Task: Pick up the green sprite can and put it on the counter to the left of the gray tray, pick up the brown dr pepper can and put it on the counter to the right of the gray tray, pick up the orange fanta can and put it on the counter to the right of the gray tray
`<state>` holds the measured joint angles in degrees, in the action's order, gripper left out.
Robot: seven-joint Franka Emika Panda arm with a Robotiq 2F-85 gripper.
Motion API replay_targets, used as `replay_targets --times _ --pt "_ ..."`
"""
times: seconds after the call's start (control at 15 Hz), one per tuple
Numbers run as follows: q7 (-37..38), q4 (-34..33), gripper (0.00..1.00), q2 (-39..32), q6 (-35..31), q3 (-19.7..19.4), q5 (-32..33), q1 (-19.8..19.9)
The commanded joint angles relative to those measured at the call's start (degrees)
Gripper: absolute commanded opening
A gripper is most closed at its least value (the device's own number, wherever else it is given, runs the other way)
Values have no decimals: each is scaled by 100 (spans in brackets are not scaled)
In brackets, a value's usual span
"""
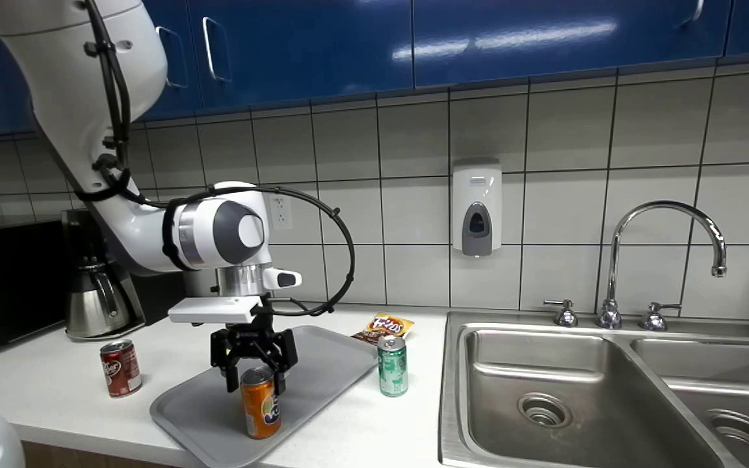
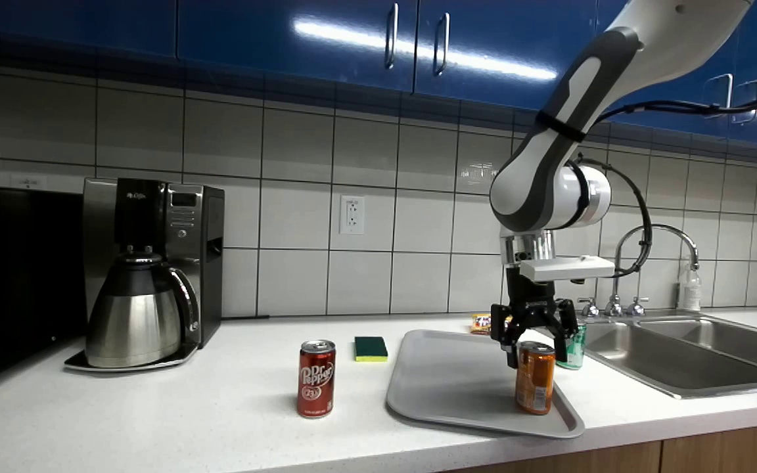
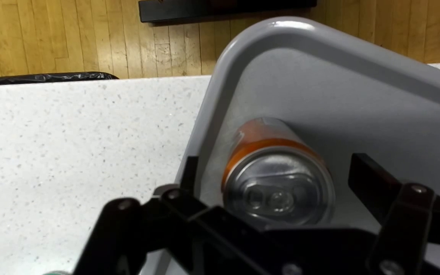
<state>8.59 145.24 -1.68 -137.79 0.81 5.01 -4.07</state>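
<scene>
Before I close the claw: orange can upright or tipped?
Upright: in both exterior views the orange can stands on the gray tray; the wrist view looks down on its lid.

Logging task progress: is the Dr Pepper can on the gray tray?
No, in an exterior view the Dr Pepper can stands upright on the counter, apart from the gray tray.

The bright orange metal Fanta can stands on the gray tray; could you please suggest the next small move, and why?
I'd probably lower the black jaws slightly for a deeper grip: they stand open, with gaps on both sides of the orange Fanta can, and flank only its upper part.
</scene>
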Motion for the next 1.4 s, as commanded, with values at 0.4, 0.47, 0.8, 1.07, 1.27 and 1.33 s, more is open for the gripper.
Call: replay_targets --times 0.4,0.47,0.8,1.07,1.27,1.33 --pt "-13 -25 94 -34 -98 12 75 94" --pt "-24 -24 74 -38 -103 10 72 96" --pt "-37 10 38 5 -148 -1 67 103" --pt "-32 44 38 137 -188 13 54 87" --pt "-57 81 38 304 -336 25 -4 81" --pt "-56 81 38 341 -377 28 -8 80"
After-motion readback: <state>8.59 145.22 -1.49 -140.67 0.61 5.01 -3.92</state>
